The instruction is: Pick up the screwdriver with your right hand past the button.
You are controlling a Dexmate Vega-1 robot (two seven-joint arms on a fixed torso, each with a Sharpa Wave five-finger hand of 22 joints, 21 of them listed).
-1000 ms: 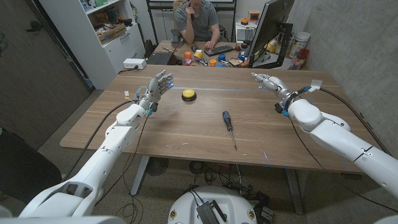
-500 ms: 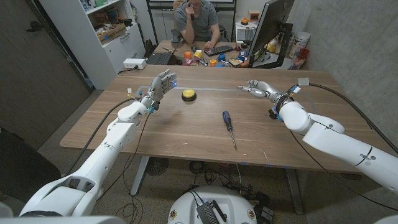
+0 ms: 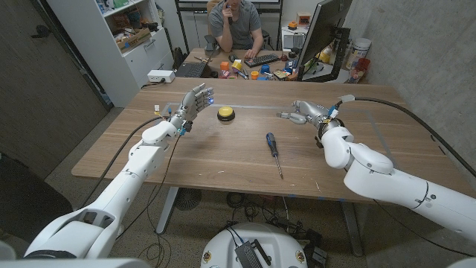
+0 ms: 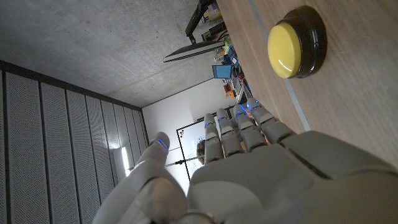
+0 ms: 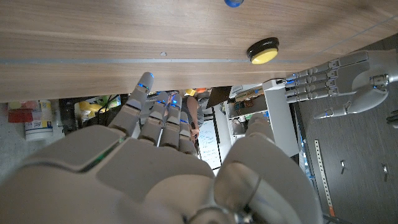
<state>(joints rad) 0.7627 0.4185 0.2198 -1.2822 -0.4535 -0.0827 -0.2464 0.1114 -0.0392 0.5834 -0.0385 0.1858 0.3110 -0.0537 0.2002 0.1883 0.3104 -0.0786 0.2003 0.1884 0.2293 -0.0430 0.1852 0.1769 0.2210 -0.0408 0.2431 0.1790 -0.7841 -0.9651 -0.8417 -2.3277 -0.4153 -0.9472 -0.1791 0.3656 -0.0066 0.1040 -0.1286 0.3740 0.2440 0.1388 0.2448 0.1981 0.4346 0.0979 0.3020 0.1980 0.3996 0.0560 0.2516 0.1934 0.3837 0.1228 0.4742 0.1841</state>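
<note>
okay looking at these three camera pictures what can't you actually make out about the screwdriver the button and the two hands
- Screwdriver: tip type too small in the head view; in the right wrist view only its blue end shows, cut by the edge.
- Button: any marking on its yellow cap too small in every view.
- Right hand: back hidden in the right wrist view by its own palm side.
- Left hand: its height over the table unclear.

The left hand (image 3: pixel 193 100) is raised over the desk, empty, fingers (image 4: pixel 239 127) straight and close together. The right hand (image 3: pixel 303 112) reaches inward, empty, fingers (image 5: pixel 155 115) extended.
</note>
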